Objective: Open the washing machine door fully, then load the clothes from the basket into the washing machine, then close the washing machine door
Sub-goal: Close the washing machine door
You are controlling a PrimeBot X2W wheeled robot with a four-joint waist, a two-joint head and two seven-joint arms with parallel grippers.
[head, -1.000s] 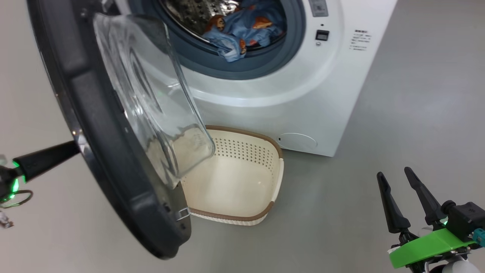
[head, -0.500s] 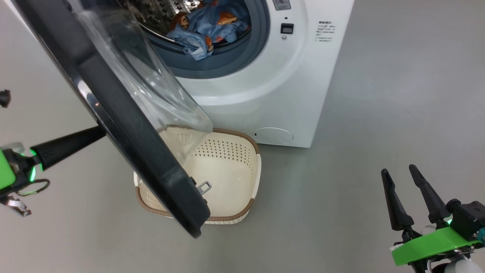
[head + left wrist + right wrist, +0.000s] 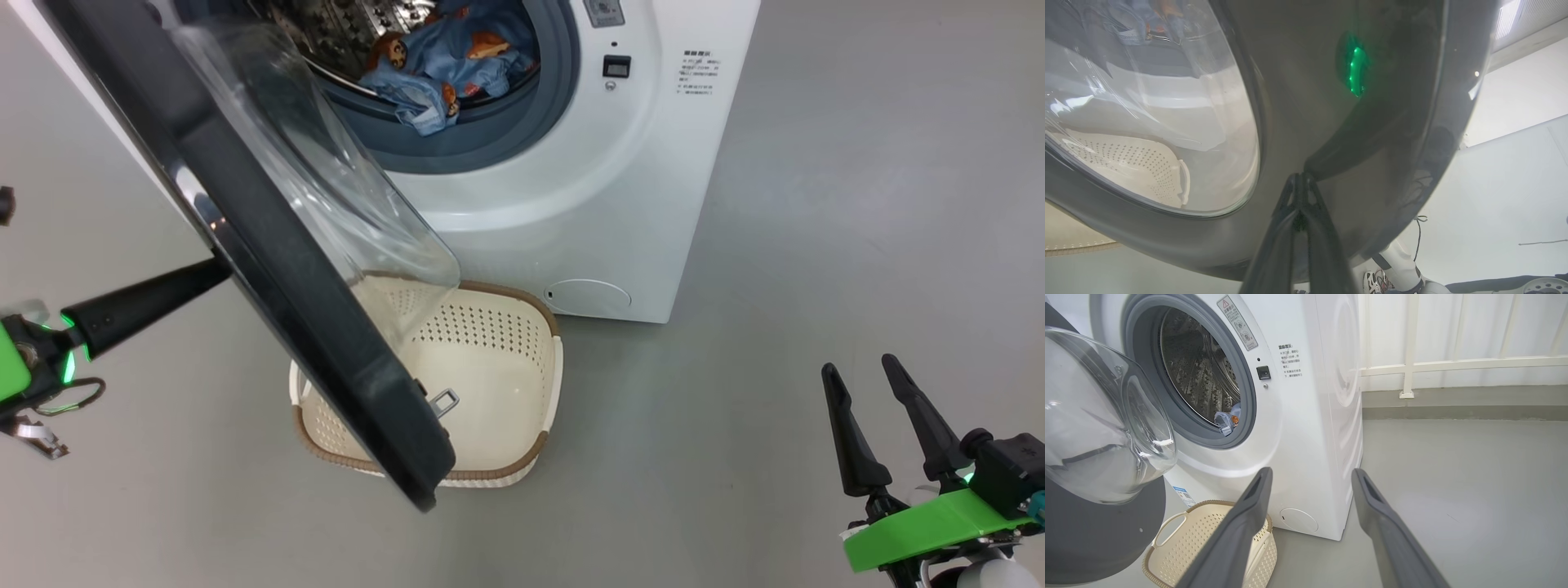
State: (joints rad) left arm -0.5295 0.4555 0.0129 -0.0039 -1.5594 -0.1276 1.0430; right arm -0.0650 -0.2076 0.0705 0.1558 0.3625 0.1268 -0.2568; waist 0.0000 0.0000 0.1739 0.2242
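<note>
Washing machine [image 3: 571, 204], big, white, boxy and front-loading, stands open-mouthed at the head view's top. Its large round door [image 3: 269, 269], a glossy black rim around a bulging clear glass bowl, hangs half-swung and nearly edge-on. It crosses above the small cream perforated plastic basket [image 3: 498, 384] with a brown rim, which lies empty on the floor just before the machine. Light-blue clothes [image 3: 445, 69] with orange-brown figures lie in the drum, one fold drooping onto the grey gasket [image 3: 490, 147].

The left gripper [image 3: 1299, 179], fingers pressed together on nothing, has its tips against the door's outer black rim. The opening lies straight beyond the door from it, so I judge this arm is the one placed to push. The right gripper [image 3: 859, 367], fingers spread and empty, hangs well apart at the lower right.

Since a second ago the camera has shifted. Even so, the door now cuts across the basket rather than hiding its left side, so it seems to have swung toward closing.
</note>
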